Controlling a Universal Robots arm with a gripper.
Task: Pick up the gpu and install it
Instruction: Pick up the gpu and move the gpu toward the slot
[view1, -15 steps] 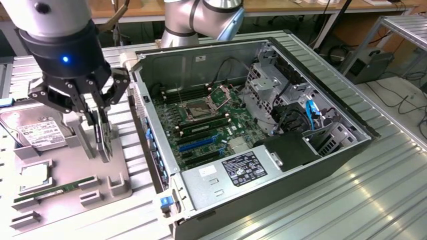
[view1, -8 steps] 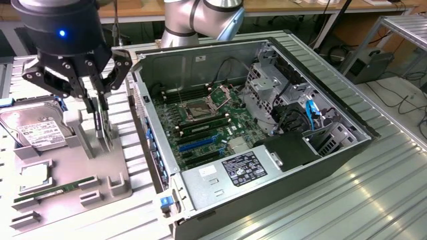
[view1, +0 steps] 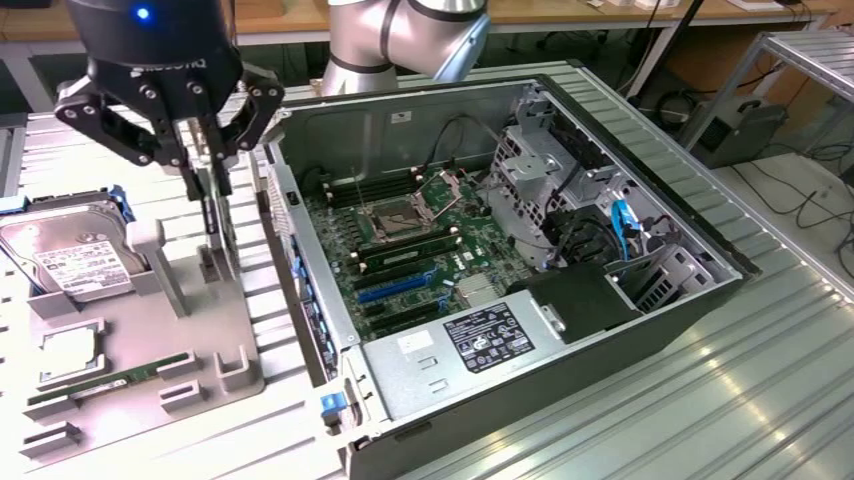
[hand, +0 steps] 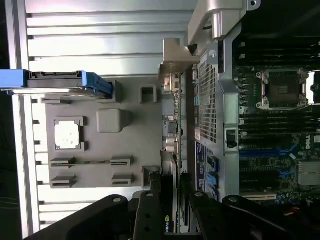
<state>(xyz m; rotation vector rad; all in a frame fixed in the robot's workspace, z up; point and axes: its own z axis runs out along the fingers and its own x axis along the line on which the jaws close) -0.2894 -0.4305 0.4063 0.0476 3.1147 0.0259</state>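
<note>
The gpu (view1: 214, 222) is a thin black card seen edge-on, standing upright over the grey parts holder (view1: 187, 330) at the exterior view's left. My gripper (view1: 203, 150) hangs directly above it, shut on the card's top edge. Whether the card's lower end sits in the holder's slot or just above it, I cannot tell. In the wrist view the gpu (hand: 172, 145) runs as a narrow strip between my two black fingers (hand: 149, 212), beside the case's rear panel (hand: 207, 100). The open computer case (view1: 694, 290) lies to the exterior view's right, with the motherboard and its blue slots (view1: 398, 287) exposed.
On the holder lie a silver hard drive (view1: 74, 258) in a blue frame, a square processor (view1: 70, 352) and a green memory stick (view1: 114, 380). Inside the case are a drive cage (view1: 534, 170), blue cables (view1: 625, 225) and a power supply (view1: 461, 345). The ribbed metal table (view1: 694, 400) extends around the case.
</note>
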